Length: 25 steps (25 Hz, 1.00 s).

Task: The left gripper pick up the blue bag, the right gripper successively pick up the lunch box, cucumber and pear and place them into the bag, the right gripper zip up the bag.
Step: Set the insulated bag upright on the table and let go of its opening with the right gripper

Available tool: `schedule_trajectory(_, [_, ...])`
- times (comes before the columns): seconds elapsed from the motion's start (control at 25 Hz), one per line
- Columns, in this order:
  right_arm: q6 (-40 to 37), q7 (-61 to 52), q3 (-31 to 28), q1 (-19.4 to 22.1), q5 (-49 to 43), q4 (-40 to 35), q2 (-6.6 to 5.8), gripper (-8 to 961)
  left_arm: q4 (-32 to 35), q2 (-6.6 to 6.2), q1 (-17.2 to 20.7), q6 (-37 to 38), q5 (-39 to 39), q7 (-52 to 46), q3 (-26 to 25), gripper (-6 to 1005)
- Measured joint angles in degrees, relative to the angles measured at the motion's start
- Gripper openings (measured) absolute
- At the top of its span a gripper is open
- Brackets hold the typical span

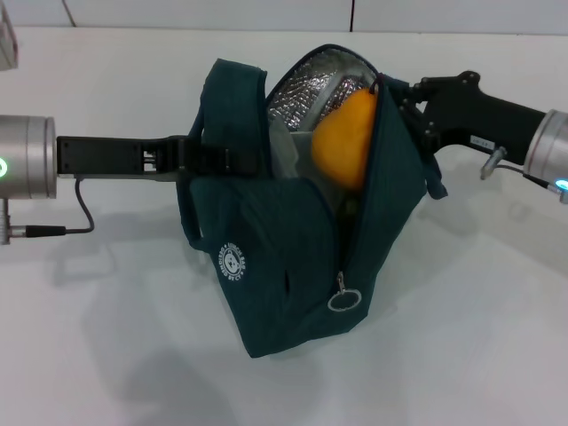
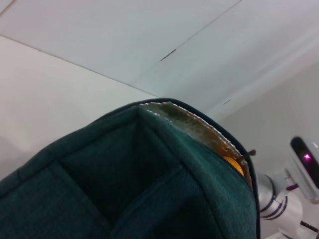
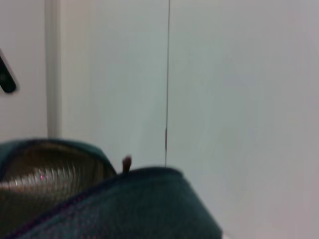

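Observation:
The blue bag (image 1: 266,257) hangs above the white table, open at the top, with silver lining (image 1: 306,93) showing. My left gripper (image 1: 209,158) is shut on the bag's left side and holds it up. The orange-yellow pear (image 1: 346,142) stands upright in the opening, stem up. My right gripper (image 1: 399,102) is at the bag's upper right rim, closing on it, partly hidden behind the bag wall. A grey edge, perhaps the lunch box (image 1: 286,146), and a green bit, perhaps the cucumber (image 1: 351,208), show inside. The left wrist view shows the bag (image 2: 149,189) and a sliver of pear (image 2: 233,164); the right wrist view shows the bag's rim (image 3: 139,199) and the stem (image 3: 127,162).
The zipper's ring pull (image 1: 343,300) hangs low on the bag's front, with the zip open. A white part of my left arm shows at the view's far left edge. My left arm's cable (image 1: 84,213) loops over the table (image 1: 479,337).

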<state>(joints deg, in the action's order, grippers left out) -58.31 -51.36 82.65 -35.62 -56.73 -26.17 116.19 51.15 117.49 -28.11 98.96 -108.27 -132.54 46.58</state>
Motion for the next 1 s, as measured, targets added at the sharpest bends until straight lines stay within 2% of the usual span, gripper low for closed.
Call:
schedule_trajectory(0.12, [-1.40, 0.42, -0.18, 3.06, 1.13, -4.23, -0.01, 71, 0.00, 0.02, -0.02, 0.01, 0.53, 0.00, 0.00, 37])
schedule_trajectory(0.36, [-2.36, -0.18, -0.95, 12.58, 4.25, -18.21, -0.76, 70, -0.09, 0.02, 0.32, 0.28, 3.86, 0.00, 0.01, 37])
schedule_trajectory(0.48, [-3.06, -0.78, -1.83, 16.15, 4.31, -22.67, -0.87, 69, -0.19, 0.02, 0.34, 0.68, 4.94, 0.00, 0.00, 37])
schedule_trajectory(0.64, [-7.07, -1.40, -3.06, 18.27, 4.30, -24.08, -1.05, 68, -0.31, 0.38, 0.11, 1.55, 6.01, -0.08, 0.38, 37])
schedule_trajectory(0.8, [-11.40, -1.99, -4.45, 19.82, 4.27, -24.20, -1.19, 68, -0.34, 1.81, -1.00, 3.04, 6.76, -0.06, 1.36, 37])
schedule_trajectory(0.88, [-12.16, -2.58, -4.67, 20.39, 4.11, -24.32, -1.34, 68, -1.21, 1.98, -1.31, 2.82, 8.51, -0.02, 3.91, 37])
schedule_trajectory(1.0, [-12.80, -3.05, -5.19, 21.29, 3.76, -24.38, -1.66, 68, -3.50, 1.98, -2.27, 2.55, 9.79, 0.85, 4.96, 37])
